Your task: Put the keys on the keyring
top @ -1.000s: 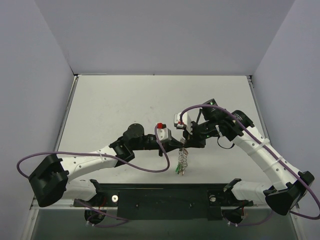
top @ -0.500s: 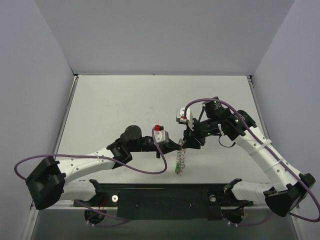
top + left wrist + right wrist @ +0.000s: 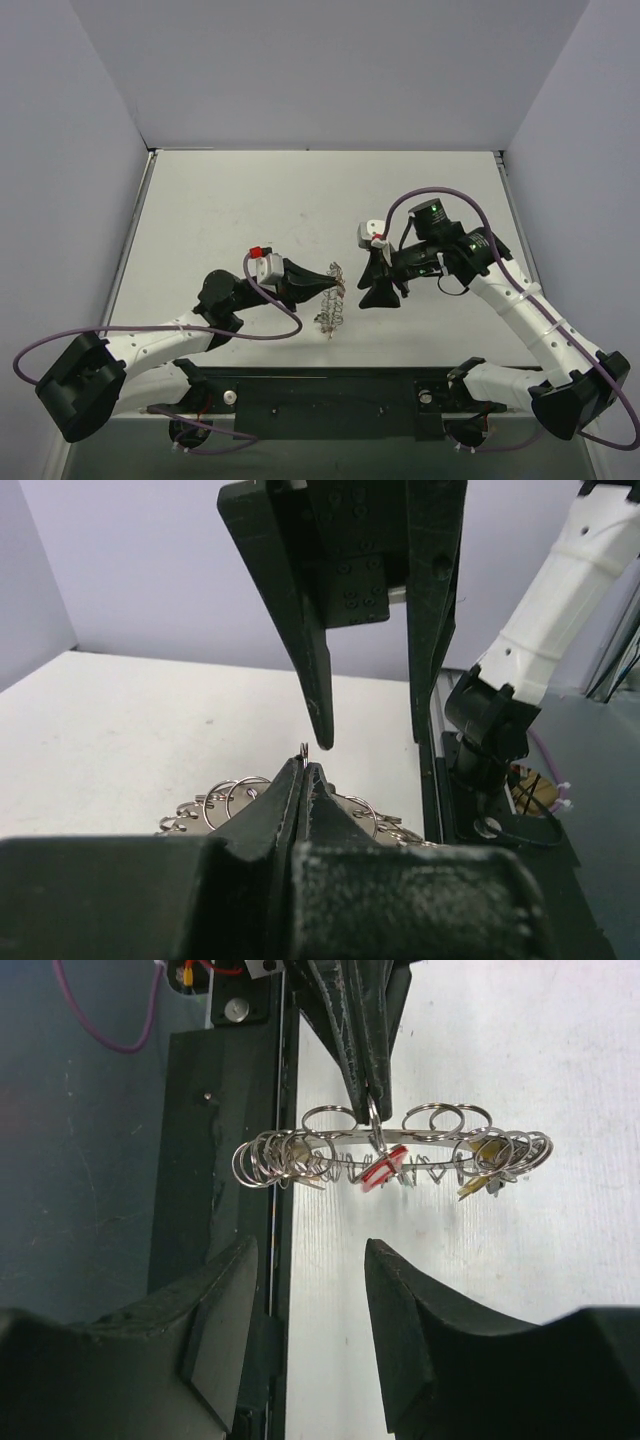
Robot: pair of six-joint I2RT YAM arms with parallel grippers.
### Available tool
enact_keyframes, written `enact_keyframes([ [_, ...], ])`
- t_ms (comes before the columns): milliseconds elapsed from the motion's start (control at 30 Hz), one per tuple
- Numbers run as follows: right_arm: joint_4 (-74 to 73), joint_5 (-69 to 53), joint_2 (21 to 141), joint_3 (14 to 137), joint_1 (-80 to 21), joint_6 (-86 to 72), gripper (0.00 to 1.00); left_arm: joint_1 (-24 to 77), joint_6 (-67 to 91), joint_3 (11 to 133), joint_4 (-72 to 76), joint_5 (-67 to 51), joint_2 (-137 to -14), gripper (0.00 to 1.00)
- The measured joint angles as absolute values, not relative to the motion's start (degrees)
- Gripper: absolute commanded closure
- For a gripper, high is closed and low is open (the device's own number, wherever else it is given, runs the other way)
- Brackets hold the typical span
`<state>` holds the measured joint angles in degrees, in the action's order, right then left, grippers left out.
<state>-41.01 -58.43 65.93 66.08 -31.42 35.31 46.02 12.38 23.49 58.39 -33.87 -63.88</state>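
left gripper [image 3: 372, 1115]: pinched shut on a keyring [image 3: 265, 1160] loop;
keyring: hangs over table [image 3: 220, 220]; just before right gripper [image 3: 310, 1300];
right gripper: jaws apart; empty;
red key [image 3: 383, 1168], yellow key [image 3: 475, 1182]: on keyring; likely threaded

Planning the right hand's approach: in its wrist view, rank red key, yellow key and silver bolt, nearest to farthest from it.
1. red key, dead ahead, mid keyring.
2. yellow key, toward the right end.
3. silver bolt, far upper left on the black plate.
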Motion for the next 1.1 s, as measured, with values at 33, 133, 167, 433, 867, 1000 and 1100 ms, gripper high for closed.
enact_keyframes([
  [33,-40.12,-59.07,65.93,66.08,-31.42,34.94,0.57,45.6,13.58,23.16,60.2,-34.17,-63.86,1.0],
  [133,-36.58,-60.66,66.22,66.08,-31.42,32.53,0.57,45.1,16.53,22.92,64.38,-34.98,-63.86,1.0],
  [167,-34.98,-61.06,66.43,66.08,-31.42,31.27,0.57,44.99,17.39,22.92,65.65,-35.29,-63.86,1.0],
  [433,-24.36,-62.46,67.94,66.08,-31.42,22.2,0.59,44.99,20.49,22.9,69.67,-36.73,-63.83,1.0],
  [867,-19.44,-65.84,67.94,65.01,-31.48,16.03,0.91,44.8,20.86,22.2,70.65,-36.88,-63.22,1.0],
  [1000,-19.0,-66.63,67.94,64.99,-31.59,15.66,0.99,44.62,20.86,22.11,70.96,-36.91,-62.98,1.0],
  [1100,-18.9,-67.09,67.94,64.99,-31.64,15.4,1.0,44.51,20.86,22.09,71.07,-36.91,-62.85,1.0],
])
